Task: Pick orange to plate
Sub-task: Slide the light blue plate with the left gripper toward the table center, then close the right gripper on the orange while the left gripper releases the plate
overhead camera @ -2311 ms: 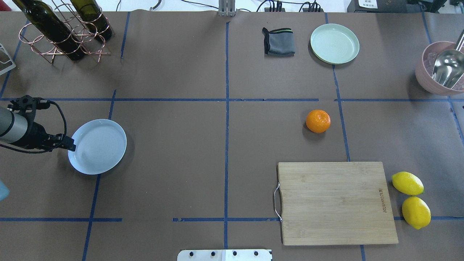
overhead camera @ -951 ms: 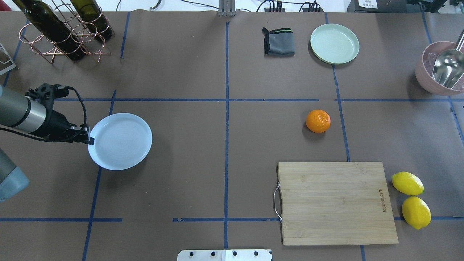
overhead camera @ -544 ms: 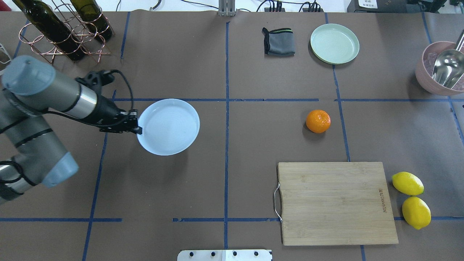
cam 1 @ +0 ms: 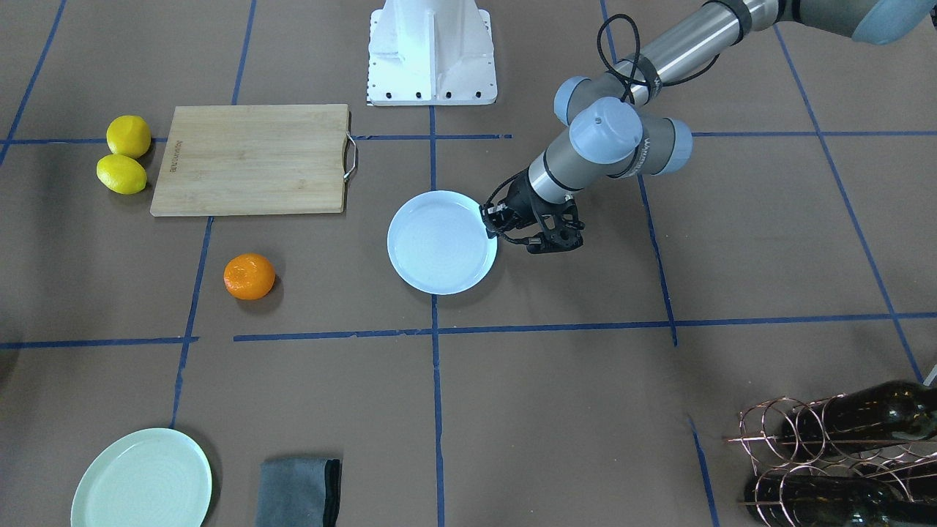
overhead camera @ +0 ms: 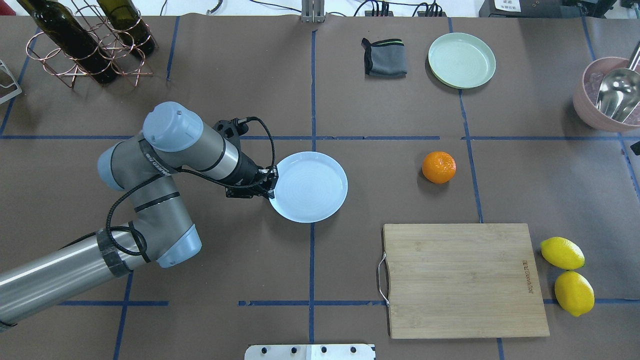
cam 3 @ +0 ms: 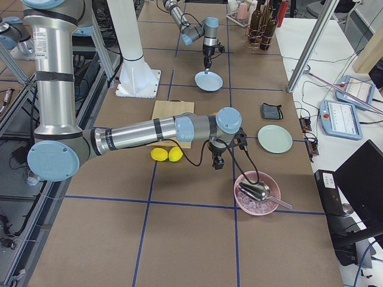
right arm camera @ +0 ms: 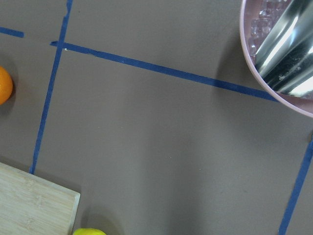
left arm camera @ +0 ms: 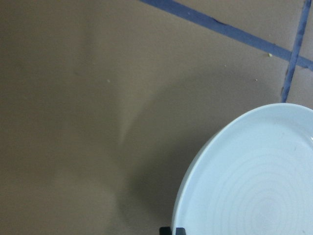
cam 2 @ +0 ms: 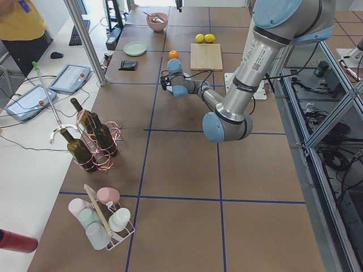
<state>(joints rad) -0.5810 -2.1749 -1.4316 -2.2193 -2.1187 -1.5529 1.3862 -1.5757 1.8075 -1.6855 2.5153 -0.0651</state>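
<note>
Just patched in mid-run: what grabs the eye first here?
The left gripper holds the plate by its rim, near the middle of the overhead view. The bright orange sits alone to the plate's right in that view, well apart from it. Two lemons lie beside the board near the right edge.
</note>
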